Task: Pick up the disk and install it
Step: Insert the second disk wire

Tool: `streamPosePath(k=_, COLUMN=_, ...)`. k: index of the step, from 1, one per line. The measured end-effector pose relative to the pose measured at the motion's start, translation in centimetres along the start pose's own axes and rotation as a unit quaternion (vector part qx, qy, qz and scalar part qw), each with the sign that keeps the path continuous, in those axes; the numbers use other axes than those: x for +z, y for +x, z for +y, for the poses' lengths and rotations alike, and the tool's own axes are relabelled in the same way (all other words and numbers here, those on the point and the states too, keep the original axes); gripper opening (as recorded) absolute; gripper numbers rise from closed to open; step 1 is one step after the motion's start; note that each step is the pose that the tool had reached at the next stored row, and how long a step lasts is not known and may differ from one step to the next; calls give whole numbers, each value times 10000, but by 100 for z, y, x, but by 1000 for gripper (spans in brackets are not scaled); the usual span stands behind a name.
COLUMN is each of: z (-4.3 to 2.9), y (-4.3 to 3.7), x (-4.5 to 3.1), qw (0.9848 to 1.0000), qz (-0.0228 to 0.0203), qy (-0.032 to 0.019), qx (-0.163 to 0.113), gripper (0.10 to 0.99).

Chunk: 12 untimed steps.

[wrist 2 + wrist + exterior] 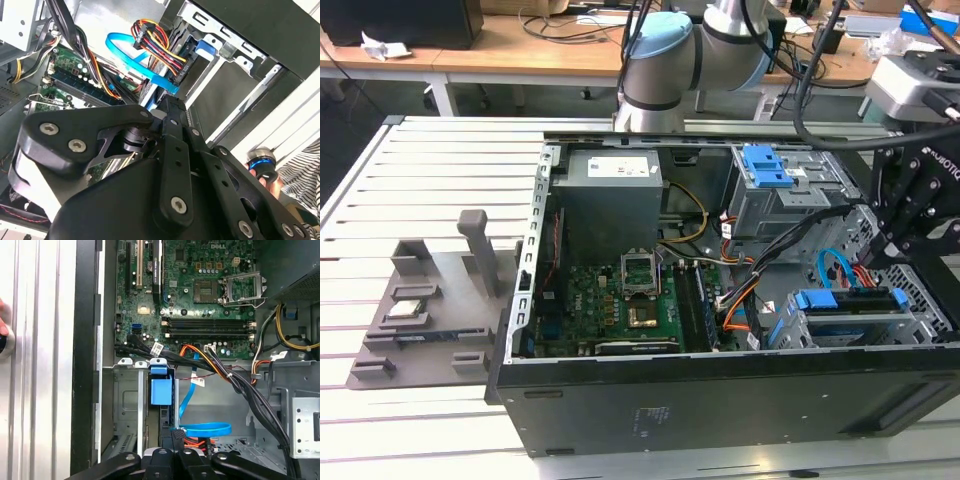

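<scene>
Right now your biggest landmark is the slatted tabletop (440, 160), and on it lies the open computer case (720, 400), on its side with its inside facing up. The arm (660, 60) reaches in from behind the case and swings over towards the exterior view's right. Inside, the green motherboard (610, 300) takes up the middle. The drive cage (930, 315) sits at the corner nearest the camera, on the exterior view's right.

The disk (845, 303) appears to sit in that cage already. You can pick out its blue rails, and its long axis runs across the exterior view from left to right, along the near wall of the case. Whether it is pushed fully home is not clear.

Your hand (885, 255) hangs directly above the end of the disk at the exterior view's right, with a clear gap between them. So the disk lies straight below the hand rather than off to one side. The hand is not clamped on the disk but merely hovering above it.

In the first wrist view the hand (172, 434) points into the cage, with a blue plastic tab (160, 390) just beyond it. A flat blue cable (205, 429) crosses right beside it, close enough to watch for snagging.
</scene>
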State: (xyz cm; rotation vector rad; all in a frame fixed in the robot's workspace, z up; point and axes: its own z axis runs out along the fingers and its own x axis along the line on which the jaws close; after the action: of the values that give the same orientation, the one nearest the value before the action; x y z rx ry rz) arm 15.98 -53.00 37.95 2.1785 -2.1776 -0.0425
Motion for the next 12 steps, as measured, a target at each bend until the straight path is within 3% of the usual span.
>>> streamPosePath(k=9, z=6, y=3, x=-106, qw=10000, qz=-1, qy=0, qx=0, gripper=106)
streamPosePath(k=12, z=6, y=3, x=-107, qw=10000, qz=-1, qy=0, qx=0, gripper=106)
